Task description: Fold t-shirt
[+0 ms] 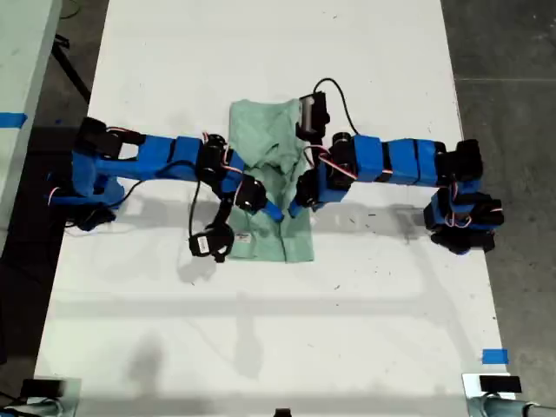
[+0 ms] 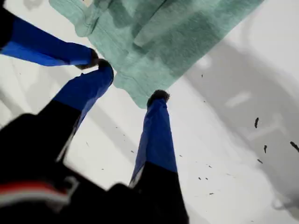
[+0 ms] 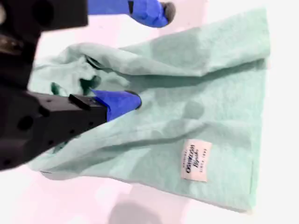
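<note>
The t-shirt (image 1: 272, 187) lies bunched and partly folded in the middle of the white table (image 1: 261, 330), between my two arms. My first gripper (image 2: 133, 81) has its jaws spread apart at a corner of the cloth, one fingertip (image 2: 158, 96) at the hem. My second gripper (image 3: 149, 56) is also open, one blue finger (image 3: 122, 100) pressed on the fabric near the white label (image 3: 195, 161), the other off the cloth's edge.
</note>
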Tool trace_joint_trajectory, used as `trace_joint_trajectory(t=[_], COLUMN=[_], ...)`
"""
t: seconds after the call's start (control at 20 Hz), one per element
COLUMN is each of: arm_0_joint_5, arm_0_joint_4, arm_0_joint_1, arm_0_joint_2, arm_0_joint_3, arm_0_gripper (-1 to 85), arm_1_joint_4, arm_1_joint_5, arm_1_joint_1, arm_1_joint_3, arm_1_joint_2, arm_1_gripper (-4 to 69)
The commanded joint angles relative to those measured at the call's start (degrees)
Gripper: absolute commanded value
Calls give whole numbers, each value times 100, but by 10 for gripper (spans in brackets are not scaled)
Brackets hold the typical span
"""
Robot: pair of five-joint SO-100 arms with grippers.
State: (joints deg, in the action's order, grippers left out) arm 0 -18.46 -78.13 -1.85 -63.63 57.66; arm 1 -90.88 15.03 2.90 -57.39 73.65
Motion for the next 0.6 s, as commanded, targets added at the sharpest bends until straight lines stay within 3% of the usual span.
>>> trace_joint_trajectory(t=[0.0, 0.3, 0.55], arm_0_joint_5=[-97, -70, 1107], arm_0_joint_4=[-352, -1564, -1661], arm_0_joint_1=[-439, -413, 686], arm_0_joint_2=[-1424, -3700, -5520], arm_0_joint_3=[211, 1257, 3199], arm_0_gripper=[293, 262, 234], arm_1_joint_4=[-18, -53, -88], arm_1_joint_5=[-53, -70, -466], arm_1_joint_1=[79, 158, 606], arm_1_joint_3=[-88, -940, -1837], arm_1_joint_2=[624, 1705, 2698], arm_1_gripper=[202, 201, 181])
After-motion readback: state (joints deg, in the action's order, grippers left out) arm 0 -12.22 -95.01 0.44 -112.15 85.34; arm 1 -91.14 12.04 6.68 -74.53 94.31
